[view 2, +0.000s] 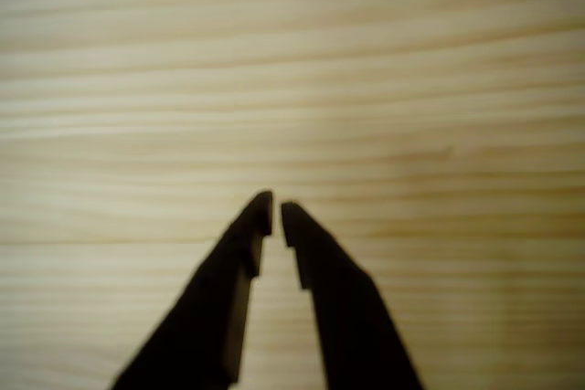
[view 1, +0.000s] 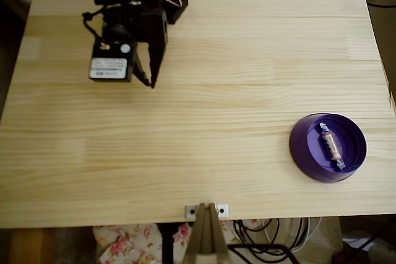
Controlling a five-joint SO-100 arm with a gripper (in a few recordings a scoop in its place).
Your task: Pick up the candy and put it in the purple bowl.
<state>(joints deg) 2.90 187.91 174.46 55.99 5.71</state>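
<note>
The gripper (view 2: 276, 212) is seen in the wrist view with its two dark fingers brought almost together, only a thin slit left between the tips, and nothing is held between them; bare wood grain is all that lies beneath. In the overhead view the black arm (view 1: 133, 23) is placed at the far left of the table (view 1: 185, 153), folded near its base, with the gripper (view 1: 150, 81) pointed down at empty boards. The pale wooden table is otherwise taken up by one thing of note: the purple bowl (view 1: 306, 149), which is set near the right edge, toward the front, well apart from the arm. Inside it the candy (view 1: 331, 145) is found, laid along the violet bottom and slanted from upper left to lower right, its pale middle and blue twisted ends clearly shown. From this arrangement the task is judged to be complete: the candy is contained within the bowl's wall and the fingers are empty. Nothing further appears to be required, unless a final resting pose is still to be reached by the arm.
</note>
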